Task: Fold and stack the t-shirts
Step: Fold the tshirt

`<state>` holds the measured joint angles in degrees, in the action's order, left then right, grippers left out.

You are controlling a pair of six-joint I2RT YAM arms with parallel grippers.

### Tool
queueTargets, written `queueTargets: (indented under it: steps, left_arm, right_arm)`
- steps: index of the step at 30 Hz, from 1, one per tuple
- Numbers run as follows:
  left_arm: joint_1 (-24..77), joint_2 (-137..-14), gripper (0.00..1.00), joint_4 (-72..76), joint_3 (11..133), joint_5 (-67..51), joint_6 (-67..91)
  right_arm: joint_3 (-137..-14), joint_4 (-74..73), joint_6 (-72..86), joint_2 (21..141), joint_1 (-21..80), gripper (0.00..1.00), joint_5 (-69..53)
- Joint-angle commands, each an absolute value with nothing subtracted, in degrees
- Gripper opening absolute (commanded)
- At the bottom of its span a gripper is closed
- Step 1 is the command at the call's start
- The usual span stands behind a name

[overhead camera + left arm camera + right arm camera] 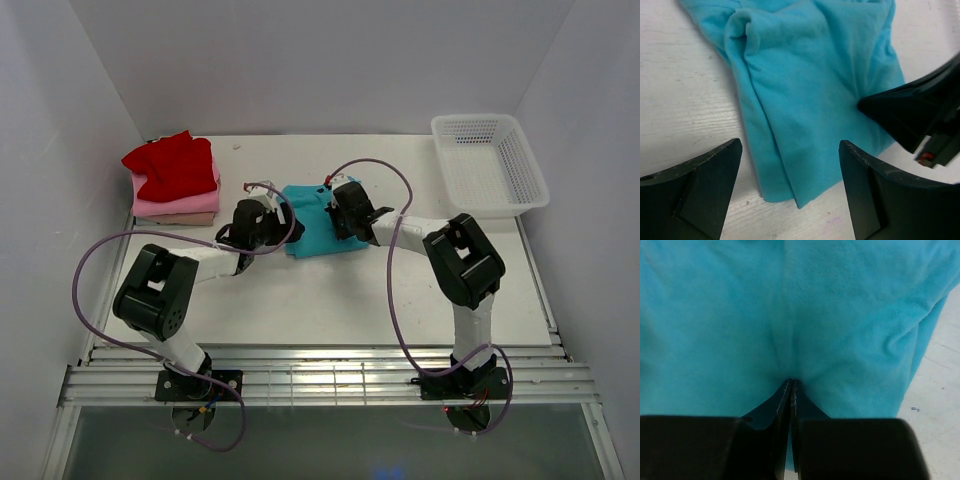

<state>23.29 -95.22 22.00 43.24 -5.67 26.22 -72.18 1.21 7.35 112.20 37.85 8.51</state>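
Left pincer point(790, 145) stands spread over the folded teal cloth t-shirt point(805, 75) on the white worktop point(330, 300); right pincer point(791, 382), pressed together, pinches its cloth. Soft, light, limp fabric: better grasp a folded edge, through all layers.

You have a white table point(330, 300) boxed in by plain white walls point(320, 60) on the left, right and far sides, evenly lit, with metal rails point(330, 385) along its near edge.
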Motion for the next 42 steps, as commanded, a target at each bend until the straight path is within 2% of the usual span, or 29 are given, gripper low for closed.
queueTargets:
  steps: [1,5,9,10,11,19,24,38,41,42]
  left_arm:
    - [22.3,-94.1,0.89,23.3,44.0,-13.6,27.3]
    - [20.0,-97.0,0.9,25.9,43.3,-18.6,29.3]
    - [18.5,-99.9,0.91,28.0,42.9,-18.6,30.2]
    - [18.4,-100.4,0.96,28.0,42.7,-17.7,30.2]
    - [18.3,-100.6,0.97,28.1,42.5,-16.9,30.2]
    - [17.8,-108.9,0.98,34.4,43.0,-20.8,33.9]
    - [19.2,-112.1,0.98,40.0,43.4,-22.5,38.1]
    - [26.9,-120.1,0.98,40.0,51.1,-16.8,39.0]
    - [27.0,-120.9,0.96,40.0,51.3,-16.3,39.0]
    - [27.0,-121.2,0.92,40.0,51.6,-16.1,38.8]
  right_arm:
    - [-73.5,0.1,8.5,113.6,37.7,0.08,7.5]
    - [-74.4,-2.2,9.0,115.7,37.7,0.08,7.6]
    - [-73.9,-3.1,9.2,116.5,37.7,0.08,7.6]
    - [-73.7,-3.0,9.3,116.5,37.7,0.08,7.6]
    - [-73.3,-3.0,9.3,116.4,37.8,0.08,7.6]
    - [-72.6,-3.4,9.1,116.0,37.8,0.08,7.6]
    - [-72.5,-3.3,9.2,116.9,37.9,0.08,6.9]
    - [-71.7,-2.5,9.7,116.4,40.0,0.08,6.4]
    - [-70.8,-1.8,9.8,115.9,40.2,0.08,6.2]
    - [-70.6,-1.8,9.8,115.8,40.3,0.08,6.2]
